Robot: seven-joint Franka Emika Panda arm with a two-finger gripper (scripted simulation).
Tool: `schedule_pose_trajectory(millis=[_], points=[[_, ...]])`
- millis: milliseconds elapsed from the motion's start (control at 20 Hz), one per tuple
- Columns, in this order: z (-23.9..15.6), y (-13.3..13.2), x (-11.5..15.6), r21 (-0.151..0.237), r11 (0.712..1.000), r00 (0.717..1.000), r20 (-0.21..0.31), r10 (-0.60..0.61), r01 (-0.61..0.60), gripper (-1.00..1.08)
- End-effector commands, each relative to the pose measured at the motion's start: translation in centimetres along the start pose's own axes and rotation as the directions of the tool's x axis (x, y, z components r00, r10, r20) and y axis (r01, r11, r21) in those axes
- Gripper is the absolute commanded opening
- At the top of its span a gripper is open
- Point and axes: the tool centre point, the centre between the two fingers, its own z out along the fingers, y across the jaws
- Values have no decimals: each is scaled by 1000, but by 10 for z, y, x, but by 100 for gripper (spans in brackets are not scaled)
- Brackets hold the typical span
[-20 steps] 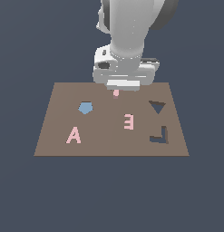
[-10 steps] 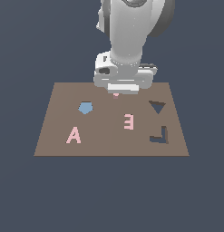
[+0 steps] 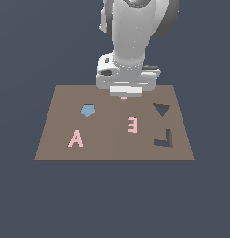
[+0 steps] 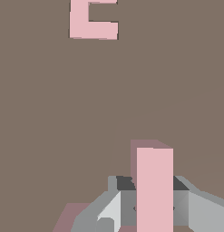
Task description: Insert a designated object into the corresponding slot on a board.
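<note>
Gripping the pale-pink L-shaped block between its grey fingers, the gripper hangs over the far middle of the brown board. In the wrist view the block stands as a tall pink bar with a finger pressed to each side, a dark part of the hand showing behind it. In the exterior view only a small pink sliver of the block peeps out beneath the wide grey hand; whether it touches the board or hangs just above it cannot be told from either view

Around the hand, the white arm rises straight up and out of the top of the picture, hiding the board's far edge behind it

Nearer than the gripper and slightly toward the exterior view's right lies the pink E, flat on the board; part of it also shows in the wrist view. Toward the exterior view's left sits the blue pentagon, and nearer still on that side the pink A

On the exterior view's right is the dark triangular recess, and nearer than it, close to the board's near right corner, the dark L-shaped slot, well apart from the held block and with nothing in it
</note>
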Motion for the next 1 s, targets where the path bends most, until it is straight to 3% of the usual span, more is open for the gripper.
schedule_pose_trajectory(millis=[0, 500, 950], points=[[0, 6, 0, -3, 1000, 1000, 0, 10, -10, -100], [-3, 2, 1, -1, 1000, 1000, 0, -14, 14, -100], [-4, 12, 10, -1, 992, 992, 0, -124, 124, -100]])
